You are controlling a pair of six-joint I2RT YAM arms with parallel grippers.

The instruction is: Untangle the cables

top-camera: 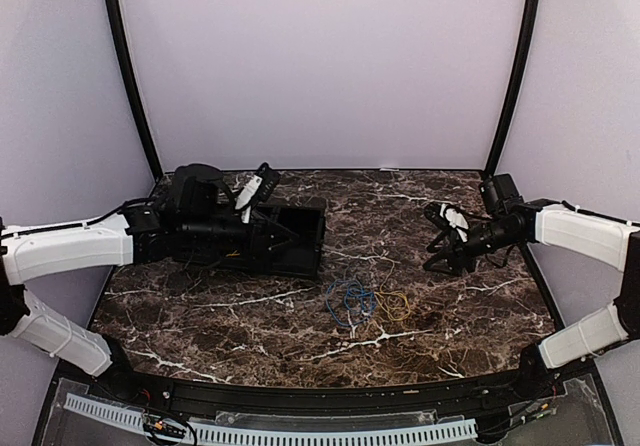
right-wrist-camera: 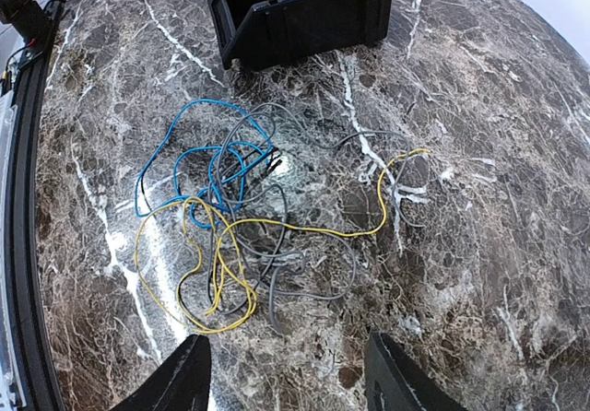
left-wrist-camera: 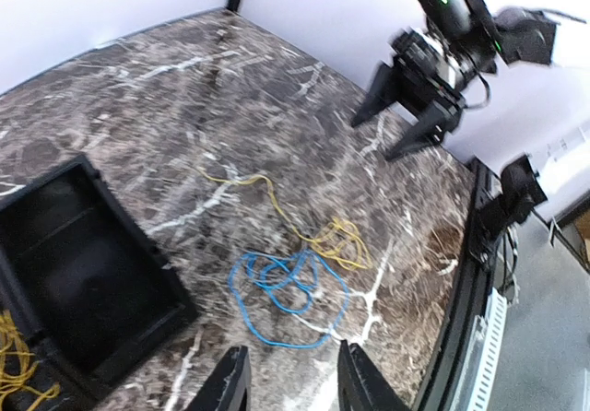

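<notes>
the left gripper [left-wrist-camera: 293, 381] is released, its two fingers set apart with nothing between them. it hangs above the tabletop [top-camera: 200, 316] and looks down on the cables. in the top view the left arm reaches out over a black bin [top-camera: 305, 251], which lies on the left half of the dark, white-veined marble. in the left wrist view a few yellow strands [left-wrist-camera: 18, 379] show inside the bin at its near corner.

the right gripper [right-wrist-camera: 290, 379] is released too. the left wrist view shows its fingers spread wide and empty. it hovers off the tabletop on the right side, apart from the cables, with its fingers aimed toward the middle.

the cables lie in one loose heap on the bare tabletop, near the middle and just in front of the bin's open end, between the two grippers. neither gripper touches them. the blue cable [right-wrist-camera: 198, 148] sits on the side nearest the bin in several overlapping loops. the yellow cable [right-wrist-camera: 304, 229] forms loops at the near side of the heap in the right wrist view, crosses the blue one, and sends a long strand out across the marble away from the heap. a dark grey cable [right-wrist-camera: 354, 265] threads through both, running under and over the blue loops and curving out around the yellow strand. all three overlap where the heap is thickest.
</notes>
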